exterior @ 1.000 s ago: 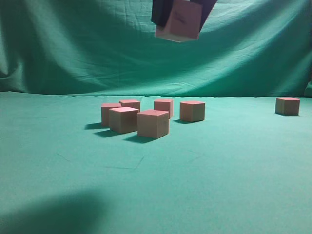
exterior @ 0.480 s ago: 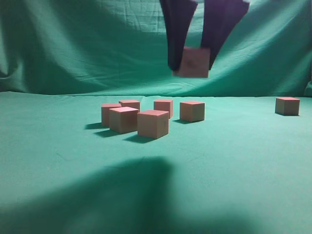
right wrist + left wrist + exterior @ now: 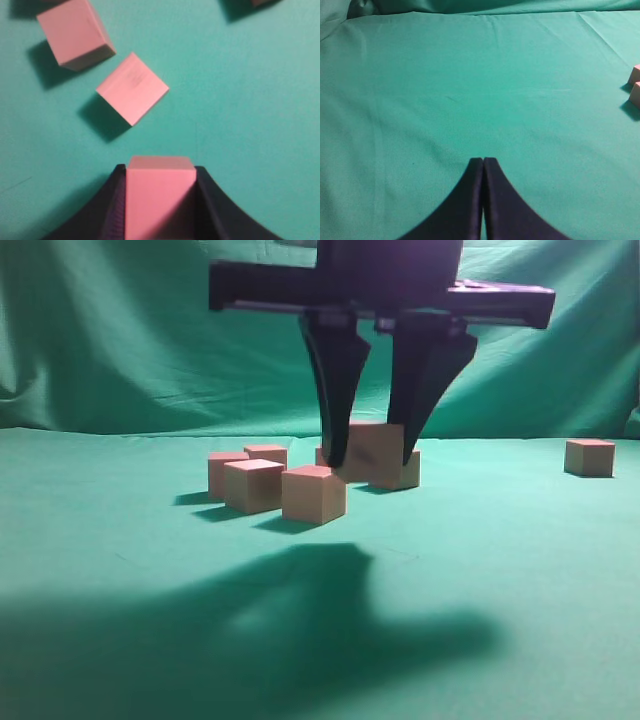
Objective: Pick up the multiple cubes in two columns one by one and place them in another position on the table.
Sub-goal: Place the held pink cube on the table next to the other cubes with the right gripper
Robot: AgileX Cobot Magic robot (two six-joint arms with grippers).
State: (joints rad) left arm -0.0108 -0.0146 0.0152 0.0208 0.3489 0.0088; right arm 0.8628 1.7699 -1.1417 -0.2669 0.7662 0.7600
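From my remote station I see one pink-topped, tan-sided cube (image 3: 372, 452) raised off the table (image 3: 480, 570), its sides pressed between dark fingers. Six more cubes (image 3: 314, 494) stand loosely clustered mid-table, turned at differing angles, some partly hidden behind the raised one. Another cube (image 3: 589, 457) sits alone, well apart, near the far right edge.

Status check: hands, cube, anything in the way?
Right hand shut on cube, low over table. Left hand shut, empty. Loose cubes close beside it.
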